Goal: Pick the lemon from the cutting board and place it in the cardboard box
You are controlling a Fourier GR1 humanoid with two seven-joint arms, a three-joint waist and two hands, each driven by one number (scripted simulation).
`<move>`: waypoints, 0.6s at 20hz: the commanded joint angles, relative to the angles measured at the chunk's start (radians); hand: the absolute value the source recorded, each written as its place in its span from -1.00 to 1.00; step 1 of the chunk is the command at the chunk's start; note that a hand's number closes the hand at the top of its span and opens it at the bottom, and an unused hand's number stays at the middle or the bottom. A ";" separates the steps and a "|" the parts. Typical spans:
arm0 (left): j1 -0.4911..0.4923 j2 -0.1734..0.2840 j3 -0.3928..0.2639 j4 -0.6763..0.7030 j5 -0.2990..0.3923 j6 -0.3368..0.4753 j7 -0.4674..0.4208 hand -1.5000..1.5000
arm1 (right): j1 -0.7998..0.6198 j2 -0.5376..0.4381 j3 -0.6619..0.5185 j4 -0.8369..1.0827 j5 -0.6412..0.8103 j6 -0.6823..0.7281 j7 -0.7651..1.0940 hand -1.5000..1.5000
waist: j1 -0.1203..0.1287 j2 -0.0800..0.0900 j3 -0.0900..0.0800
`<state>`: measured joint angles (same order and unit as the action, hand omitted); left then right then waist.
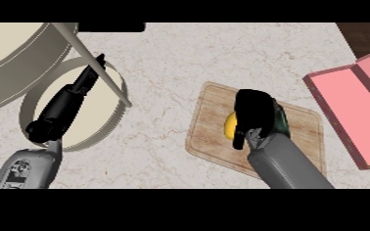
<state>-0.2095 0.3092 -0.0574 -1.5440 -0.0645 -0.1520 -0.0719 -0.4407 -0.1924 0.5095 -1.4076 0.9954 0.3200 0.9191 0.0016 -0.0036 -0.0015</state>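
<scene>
A yellow lemon (230, 125) lies on the wooden cutting board (209, 144) right of centre. My right hand (256, 111) sits over the lemon with its fingers curled round it and the thumb under its near side, so only the lemon's left edge shows. The box (339, 103) at the right edge looks pink and open, and is partly cut off by the frame. My left hand (69, 100) rests at the left with straight fingers, holding nothing.
A round cream plate with a grey rim (118, 108) lies under my left hand. A larger cream round vessel (22, 54) fills the top left, with a grey bar (98, 61) slanting across it. Bare marbled counter separates the board and the box.
</scene>
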 commanded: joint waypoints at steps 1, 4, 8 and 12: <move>0.019 0.006 0.014 -0.052 -0.001 -0.025 0.031 0.00 | -0.069 -0.017 -0.071 0.123 0.026 -0.065 -0.140 1.00 | 0.007 0.004 0.002; 0.006 0.001 0.008 0.003 -0.007 -0.029 -0.023 0.00 | -0.170 0.018 -0.150 0.270 -0.056 -0.155 -0.283 1.00 | 0.020 0.011 0.002; -0.030 -0.024 0.002 0.028 -0.022 -0.010 -0.007 0.00 | -0.286 0.024 -0.237 0.395 -0.093 -0.265 -0.437 1.00 | 0.024 0.014 0.002; -0.031 -0.016 0.029 0.032 -0.009 -0.027 -0.005 0.00 | -0.350 0.012 -0.236 0.392 -0.028 -0.313 -0.458 1.00 | 0.009 0.007 0.002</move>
<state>-0.2372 0.3017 -0.0405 -1.5348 -0.0704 -0.1787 -0.0615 -0.7310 -0.1893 0.2881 -1.0443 0.9336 0.0696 0.5063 0.0203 0.0064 0.0004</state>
